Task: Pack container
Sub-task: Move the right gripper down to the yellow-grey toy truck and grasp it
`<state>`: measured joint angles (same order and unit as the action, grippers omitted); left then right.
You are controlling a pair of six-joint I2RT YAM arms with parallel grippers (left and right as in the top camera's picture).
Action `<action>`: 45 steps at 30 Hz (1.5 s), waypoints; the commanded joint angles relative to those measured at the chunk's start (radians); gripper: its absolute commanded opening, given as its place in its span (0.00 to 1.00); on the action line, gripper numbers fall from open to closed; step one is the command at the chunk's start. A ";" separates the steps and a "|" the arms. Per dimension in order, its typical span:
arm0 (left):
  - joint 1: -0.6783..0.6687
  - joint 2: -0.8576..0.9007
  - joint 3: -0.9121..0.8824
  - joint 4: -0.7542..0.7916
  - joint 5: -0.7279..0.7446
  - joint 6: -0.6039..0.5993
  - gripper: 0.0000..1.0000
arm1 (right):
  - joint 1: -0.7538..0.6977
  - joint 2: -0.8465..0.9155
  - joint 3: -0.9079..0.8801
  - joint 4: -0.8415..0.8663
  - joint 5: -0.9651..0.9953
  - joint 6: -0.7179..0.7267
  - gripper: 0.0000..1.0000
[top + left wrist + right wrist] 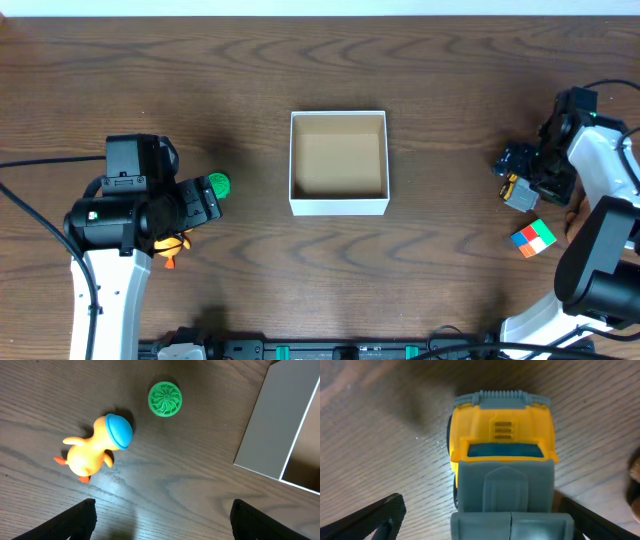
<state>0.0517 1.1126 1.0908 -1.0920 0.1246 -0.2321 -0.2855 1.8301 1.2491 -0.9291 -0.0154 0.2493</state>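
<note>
One dark wood-grain desk (pixel 450 80) carries at its centre one small square open-top container (pixel 338 207), white-walled, its tan cardboard floor bare. The right jaws stand open astride one yellow-and-grey plastic vehicle (pixel 502 450), seemingly a toy truck, and the left jaws gape open, holding nothing, above one orange toy duck with a blue cap (pixel 92 450). One multicoloured puzzle cube (pixel 533 240) lies near the truck, and one green ridged disc (pixel 165 398) lies near the duck.
</note>
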 commanded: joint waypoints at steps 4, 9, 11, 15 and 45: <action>0.005 -0.002 0.018 0.001 -0.005 0.002 0.86 | 0.005 0.005 -0.010 0.010 0.000 -0.022 0.93; 0.005 -0.002 0.018 0.001 -0.005 0.002 0.86 | 0.005 0.005 -0.010 0.006 0.000 -0.023 0.84; 0.005 -0.002 0.018 0.001 -0.005 0.002 0.86 | 0.005 0.005 -0.010 0.005 0.000 -0.023 0.79; 0.005 -0.002 0.018 0.001 -0.005 0.002 0.86 | 0.005 0.005 -0.010 0.005 0.000 -0.023 0.73; 0.005 -0.002 0.018 0.001 -0.005 0.002 0.86 | 0.005 0.005 -0.010 0.002 0.000 -0.022 0.05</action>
<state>0.0517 1.1126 1.0908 -1.0924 0.1246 -0.2321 -0.2855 1.8301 1.2449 -0.9260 -0.0151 0.2264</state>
